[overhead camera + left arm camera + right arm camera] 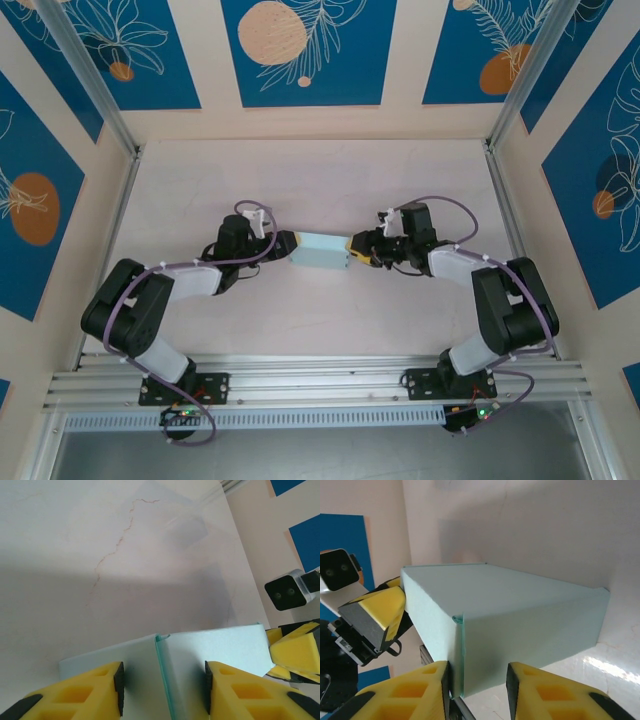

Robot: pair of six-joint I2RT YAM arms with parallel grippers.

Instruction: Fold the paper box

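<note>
The paper box [322, 250] is a closed pale-blue rectangular box, held just above the middle of the table by my left gripper. My left gripper [287, 243] is shut on its left end. In the left wrist view both black pads press the box [210, 645] on either side of a corner seam, the left gripper [164, 687] astride it. My right gripper [353, 250] is closing on the right end. In the right wrist view the box [510, 605] has its near corner between the right gripper's [478, 682] jaws, and one pad lies flat on the end face.
The pale table [320, 180] is walled on three sides by cream panels with blue prints [300, 50]. Aluminium posts [505, 110] stand at the back corners. A slotted rail [320, 380] carries both arm bases along the near edge.
</note>
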